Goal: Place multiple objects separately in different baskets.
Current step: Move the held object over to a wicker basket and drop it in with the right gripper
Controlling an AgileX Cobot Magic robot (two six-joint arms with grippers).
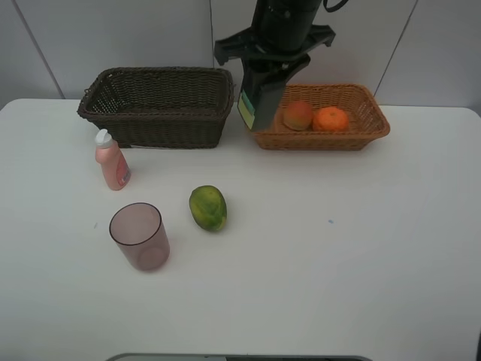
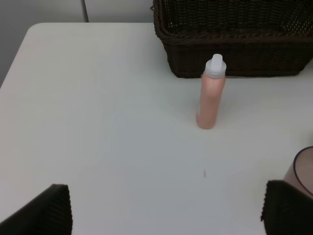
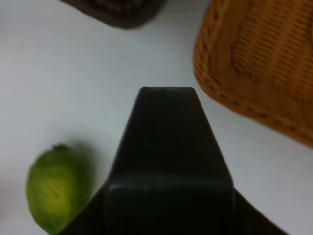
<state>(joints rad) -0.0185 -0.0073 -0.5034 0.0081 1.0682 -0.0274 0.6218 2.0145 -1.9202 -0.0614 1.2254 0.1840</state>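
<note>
Now the right gripper seems clamped on the dark box, held between the dark basket, left, and the tan basket, right. The left gripper has its fingers apart.

The high camera sits off the arms, above the near side of the worktop. It looks down and toward the back wall from far enough to take in the whole top and both baskets.

The left wrist camera hangs low over the worktop's left part, facing the dark basket and pink bottle, with the left claw tips spread wide at the frame's edge.

The right wrist camera is nearer, steeper and blurred — the dark box gripped in the right claw blocks much of it.

That view shares the green fruit and tan basket with the high view. The left wrist view shares the pink bottle, dark basket and cup. Both wrist views catch the dark basket.
</note>
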